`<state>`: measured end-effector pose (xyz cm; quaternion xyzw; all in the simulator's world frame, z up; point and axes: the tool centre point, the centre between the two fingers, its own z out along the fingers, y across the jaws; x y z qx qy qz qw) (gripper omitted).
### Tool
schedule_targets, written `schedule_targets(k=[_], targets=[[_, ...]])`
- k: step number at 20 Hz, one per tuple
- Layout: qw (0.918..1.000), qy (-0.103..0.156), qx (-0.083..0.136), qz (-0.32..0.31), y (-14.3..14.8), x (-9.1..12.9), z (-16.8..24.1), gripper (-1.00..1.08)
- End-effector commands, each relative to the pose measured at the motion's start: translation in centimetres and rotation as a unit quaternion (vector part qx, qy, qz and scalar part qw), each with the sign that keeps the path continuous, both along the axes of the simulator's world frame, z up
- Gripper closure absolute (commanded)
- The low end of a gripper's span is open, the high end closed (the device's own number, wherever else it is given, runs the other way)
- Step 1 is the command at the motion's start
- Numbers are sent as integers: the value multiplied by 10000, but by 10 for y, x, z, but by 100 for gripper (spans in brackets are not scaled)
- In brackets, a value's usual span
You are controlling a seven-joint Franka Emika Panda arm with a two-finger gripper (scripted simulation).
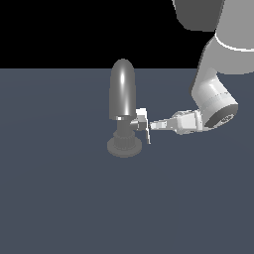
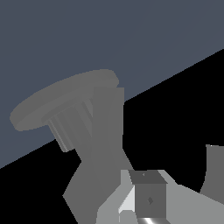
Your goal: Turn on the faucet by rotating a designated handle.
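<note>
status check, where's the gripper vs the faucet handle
Gripper at the handle, jaw state unclear. Faucet upright. Nothing in the way.

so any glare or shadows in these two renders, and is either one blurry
Exterior view: a bright vertical highlight runs down the faucet, no cast shadows on the floor, edges crisp. Wrist view: flat grey shading on the faucet's base, no glare, sharp, horizon steeply tilted.

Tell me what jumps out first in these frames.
The tall shiny bullet-shaped faucet stands alone mid-scene on the flat dark blue-grey floor, under a black backdrop. From the exterior view's right, the white arm reaches in low, its hand right at the small pale handle jutting from the faucet's neck. Whether they touch, or the hand is open, is unclear; the wrist view shows the faucet's base and neck up close, with part of the gripper at the bottom.
</note>
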<state>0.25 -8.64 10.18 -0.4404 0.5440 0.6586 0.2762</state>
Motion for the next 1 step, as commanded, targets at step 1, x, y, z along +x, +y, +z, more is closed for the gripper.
schedule_targets(k=[1], targets=[[9991,309,-188,-240,9,-3,-64,108]])
